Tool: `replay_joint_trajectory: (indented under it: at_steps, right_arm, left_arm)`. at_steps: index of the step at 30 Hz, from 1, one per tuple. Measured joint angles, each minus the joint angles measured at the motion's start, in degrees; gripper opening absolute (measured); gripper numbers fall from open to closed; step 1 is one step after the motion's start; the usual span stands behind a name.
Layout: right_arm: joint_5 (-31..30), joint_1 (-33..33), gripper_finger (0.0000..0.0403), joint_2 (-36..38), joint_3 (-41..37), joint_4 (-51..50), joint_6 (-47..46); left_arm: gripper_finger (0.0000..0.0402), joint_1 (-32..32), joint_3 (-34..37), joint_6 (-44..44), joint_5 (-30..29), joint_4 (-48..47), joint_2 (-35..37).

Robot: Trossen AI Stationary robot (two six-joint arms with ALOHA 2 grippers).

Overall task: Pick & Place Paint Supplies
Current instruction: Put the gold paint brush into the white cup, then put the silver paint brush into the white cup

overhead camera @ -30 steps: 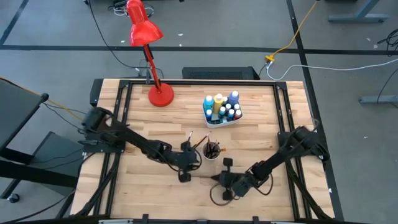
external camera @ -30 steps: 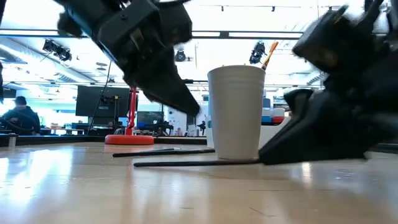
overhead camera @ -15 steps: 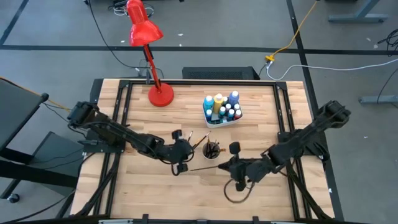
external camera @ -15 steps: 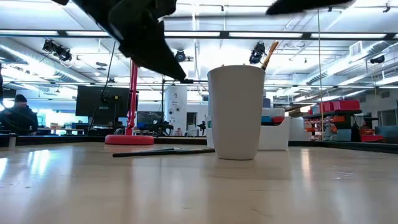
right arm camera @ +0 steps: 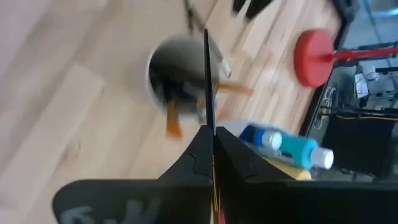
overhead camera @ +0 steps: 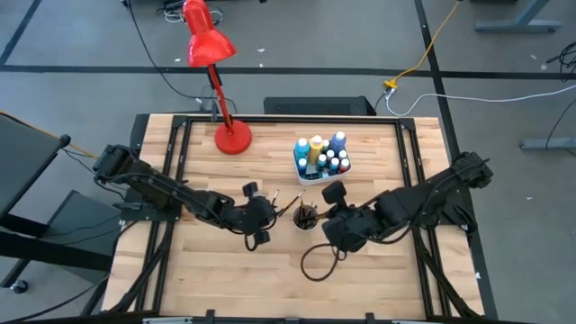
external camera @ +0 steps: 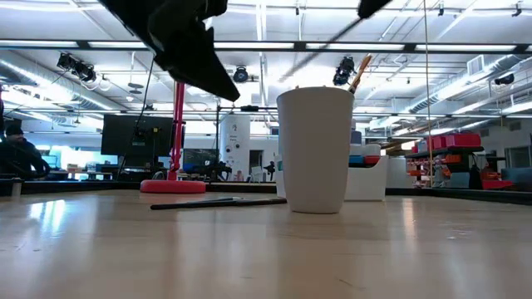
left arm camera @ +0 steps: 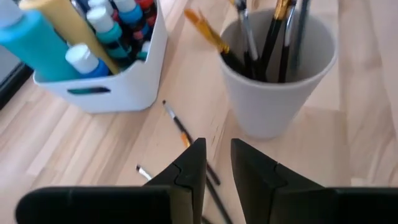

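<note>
A white cup (overhead camera: 306, 217) with several brushes in it stands mid-table. Behind it is a white bin (overhead camera: 321, 160) of paint bottles. My right gripper (overhead camera: 327, 220) hangs just right of the cup, shut on a thin dark brush (right arm camera: 206, 81); the brush's free end is over the cup's mouth (right arm camera: 180, 68). My left gripper (left arm camera: 217, 163) hovers left of the cup with a narrow, empty gap between its fingers. Loose brushes (left arm camera: 181, 132) lie flat on the table between the left gripper and the cup. My right gripper pinches the brush's shaft (right arm camera: 211, 138) between its two fingers. The brush runs out ahead in line with the fingers, which slant down from the table's right. It is lifted clear of the table and tilted, its free end (external camera: 320, 46) above the cup's rim.
A red desk lamp (overhead camera: 232, 137) stands at the far left of the table, its base flat on the wood. Bare wood lies in front of the cup toward the near edge (overhead camera: 288, 288). Black rails (overhead camera: 175, 153) frame the table's sides.
My right gripper has picked the dark brush up off the table in front of the cup. It has risen high, swung toward the cup and tipped the brush from flat to slanting down over the cup. My left gripper has risen a little and drawn back leftward.
</note>
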State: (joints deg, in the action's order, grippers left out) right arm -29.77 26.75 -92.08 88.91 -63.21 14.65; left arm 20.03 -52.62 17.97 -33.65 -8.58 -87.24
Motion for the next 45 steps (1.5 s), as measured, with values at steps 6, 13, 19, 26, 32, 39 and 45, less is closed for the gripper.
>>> replay_joint_trajectory:
  at_steps: [6, 13, 19, 26, 32, 39, 45]
  right_arm:
    - [4.0, -2.0, 0.0001, -0.1, 0.3, -1.9, 0.9]
    - [10.9, -4.6, 0.0001, 0.0, -1.5, -0.5, 1.1]
    - [10.3, -7.4, 0.0007, -0.4, -4.0, 3.1, 9.1]
    - [11.9, -9.5, 0.0038, -0.3, -4.3, 11.4, 10.1]
    - [14.2, -9.9, 0.0039, -1.7, -4.3, 8.0, 12.4]
    - [14.1, -9.8, 0.0022, -3.3, -4.4, 14.8, 17.4]
    - [10.0, -9.8, 0.0042, -3.4, -4.4, 15.9, 13.1]
  left_arm:
    - [0.0083, 0.0, 0.0, 0.9, 0.2, -1.4, 0.0]
    - [0.0083, 0.0, 0.0, 0.9, 0.2, -1.0, 0.0]
    - [0.0083, 0.0, 0.0, -0.2, 0.9, -1.0, 0.0]
    - [0.0083, 0.0, 0.0, -0.2, 3.1, -1.0, 0.0]
    - [0.0083, 0.0, 0.0, -1.2, 4.8, -1.0, 0.0]
    - [0.0083, 0.0, 0.0, -1.7, 4.5, -1.0, -0.1]
    - [0.0083, 0.0, 0.4, 0.5, 4.0, -0.6, -0.1]
